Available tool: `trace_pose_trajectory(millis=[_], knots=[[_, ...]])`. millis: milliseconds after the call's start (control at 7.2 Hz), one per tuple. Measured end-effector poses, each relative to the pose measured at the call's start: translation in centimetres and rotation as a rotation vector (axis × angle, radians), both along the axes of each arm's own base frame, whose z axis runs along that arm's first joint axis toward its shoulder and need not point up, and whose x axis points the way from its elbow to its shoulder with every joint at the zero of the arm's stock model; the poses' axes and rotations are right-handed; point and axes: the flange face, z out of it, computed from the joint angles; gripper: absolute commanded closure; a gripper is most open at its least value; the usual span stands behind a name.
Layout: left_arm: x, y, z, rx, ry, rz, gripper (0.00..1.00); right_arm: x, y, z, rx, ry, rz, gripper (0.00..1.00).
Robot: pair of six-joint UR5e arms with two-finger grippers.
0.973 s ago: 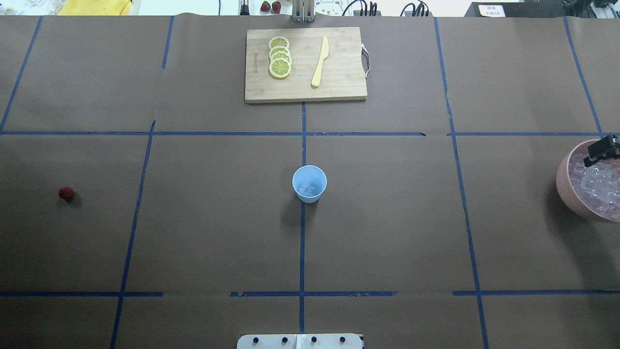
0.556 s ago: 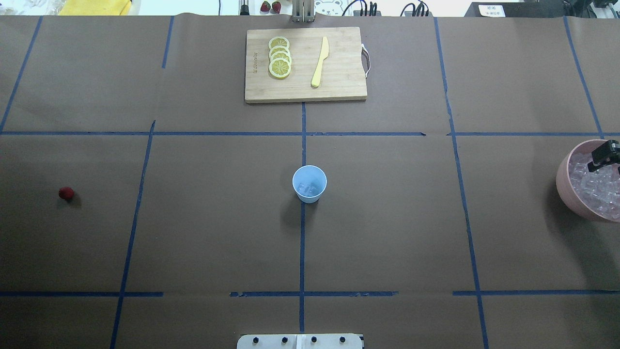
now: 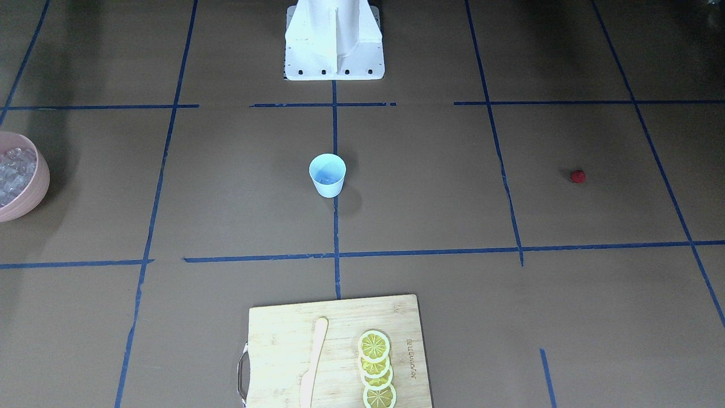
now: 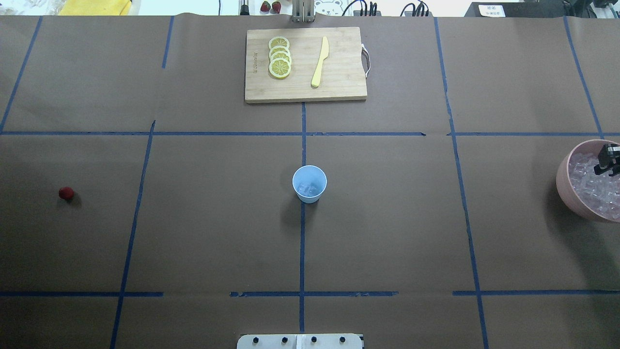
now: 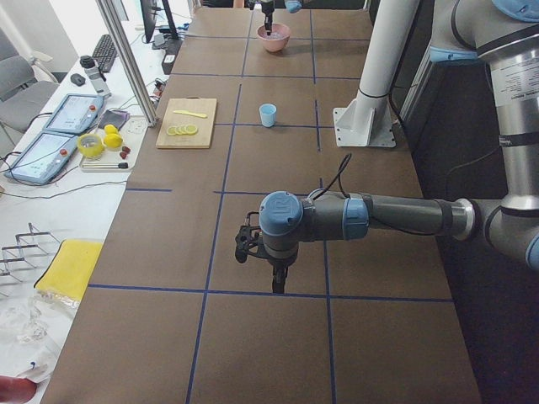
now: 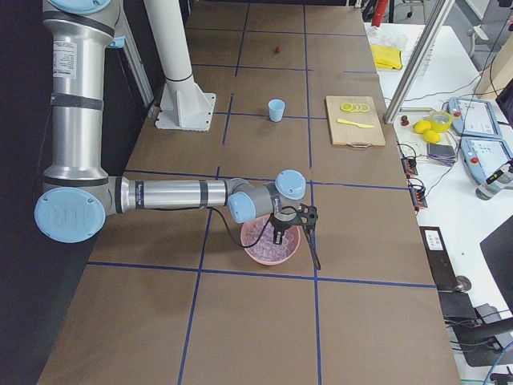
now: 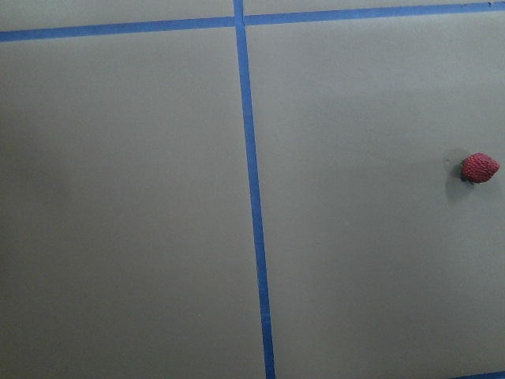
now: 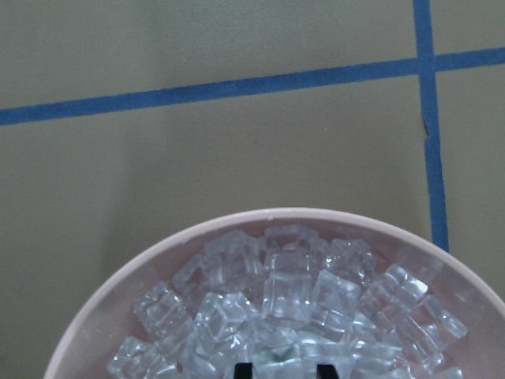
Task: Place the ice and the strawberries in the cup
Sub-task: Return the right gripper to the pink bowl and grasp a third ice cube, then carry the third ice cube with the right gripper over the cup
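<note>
The light-blue cup point(image 4: 309, 184) stands upright at the table's middle, with a few clear ice cubes point(image 4: 306, 187) in it. The red strawberry point(image 4: 66, 194) lies alone at the far left; it also shows at the right of the left wrist view point(image 7: 479, 167). A heap of ice point(image 8: 284, 292) fills the pink bowl point(image 4: 562, 179) at the right edge. My right gripper point(image 4: 608, 165) hangs over the bowl, open, its fingertips point(image 8: 243, 369) astride a cube. My left gripper point(image 5: 278, 284) hovers above bare table; whether it is open or shut I cannot tell.
A wooden cutting board point(image 4: 339, 87) at the far middle carries several lemon slices point(image 4: 280, 57) and a yellow knife point(image 4: 319, 62). The robot's white base plate point(image 4: 300, 341) sits at the near edge. Blue tape lines cross the brown table.
My right gripper has barely moved, still over the pink bowl of ice. The cup and strawberry have not moved.
</note>
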Motion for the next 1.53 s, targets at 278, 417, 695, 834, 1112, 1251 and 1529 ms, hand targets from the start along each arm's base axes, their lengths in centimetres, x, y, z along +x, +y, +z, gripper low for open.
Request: trace_pose_trajectory(millis=[278,417,695,834,1112,1251,1529], knots=[[0.0,0.0,-0.3,0.005,0.000,0.000,0.00,0.3,0.4,-1.0,0.018,-0.007,0.000,1.00],[0.0,0.0,-0.5,0.008,0.000,0.000,0.00,1.0,1.3,-2.3,0.036,-0.013,0.008,1.00],[0.0,0.1,-0.8,0.013,0.000,0.000,0.00,2.6,3.3,-8.2,0.085,-0.041,0.050,1.00],[0.0,0.2,-1.2,0.018,0.000,0.000,0.00,2.2,3.8,-12.5,0.070,-0.070,0.091,1.00],[0.0,0.7,-1.6,0.023,0.000,-0.001,0.00,-3.5,3.5,-21.7,-0.024,-0.160,0.178,1.00],[0.0,0.9,-1.8,0.025,0.001,-0.001,0.00,-8.2,3.1,-26.6,-0.086,-0.204,0.214,1.00],[0.0,0.9,-1.9,0.027,0.000,-0.001,0.00,-20.3,4.3,-35.3,-0.184,-0.236,0.263,1.00]])
